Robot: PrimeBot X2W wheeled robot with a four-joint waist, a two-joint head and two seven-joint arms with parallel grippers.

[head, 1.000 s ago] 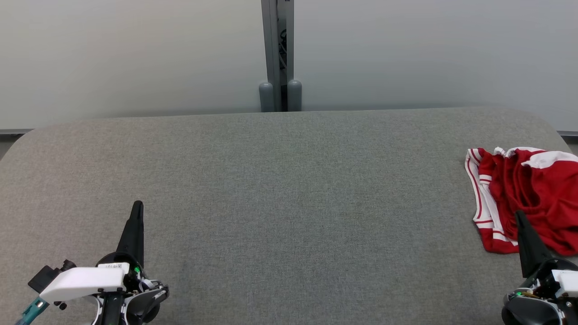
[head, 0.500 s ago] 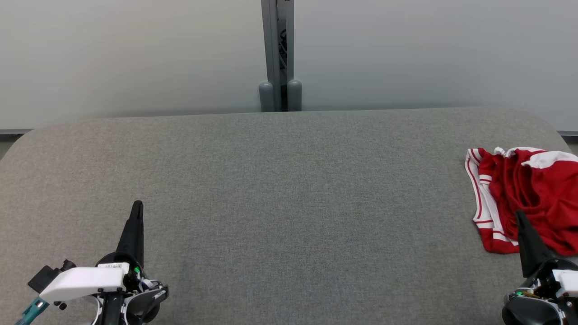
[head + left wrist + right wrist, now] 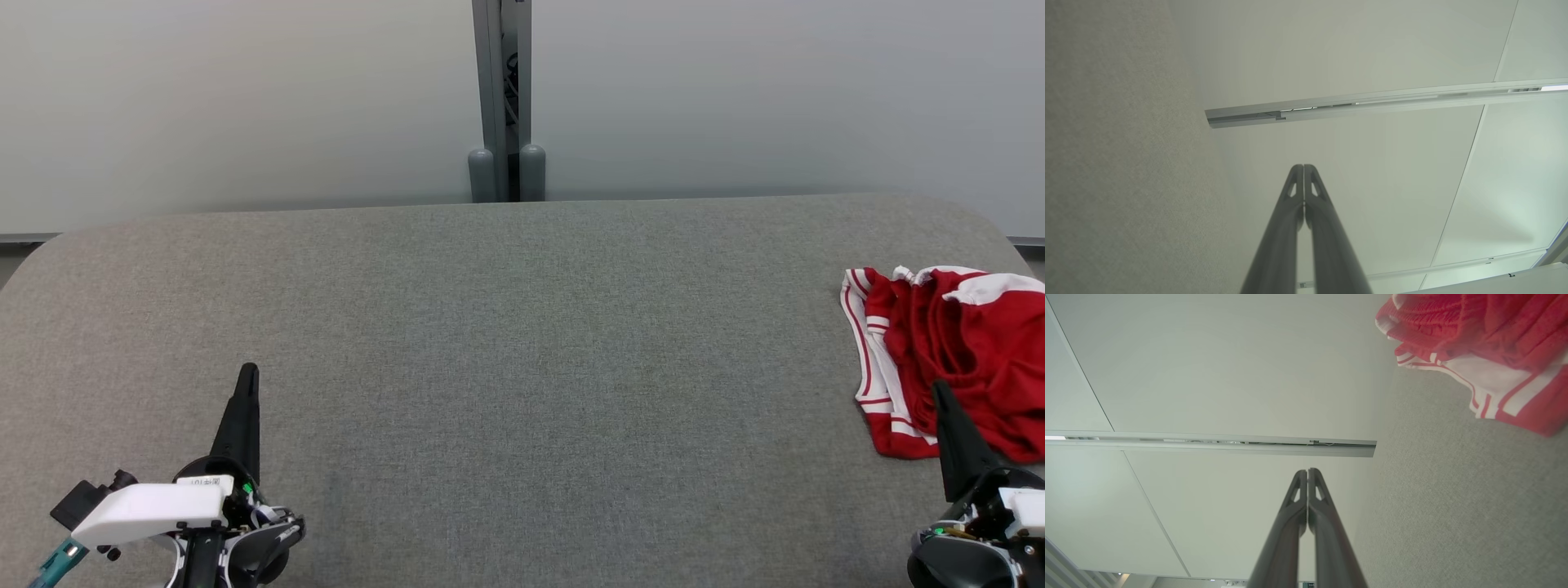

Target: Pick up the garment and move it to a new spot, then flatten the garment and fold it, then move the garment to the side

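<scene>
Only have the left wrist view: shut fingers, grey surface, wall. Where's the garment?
Observer: At the far right of the table. The head view shows a red and white garment by the right edge.
Operator: Flat or bunched?
Observer: Bunched, with a white striped hem along its left side.
Operator: Right gripper holding it?
Observer: No. The right gripper is shut on nothing. In the right wrist view the cloth lies off to one side of the fingers.
Operator: How far is my left one from it?
Observer: The left gripper sits low at the table's left, with most of the table's width between it and the garment.
</scene>
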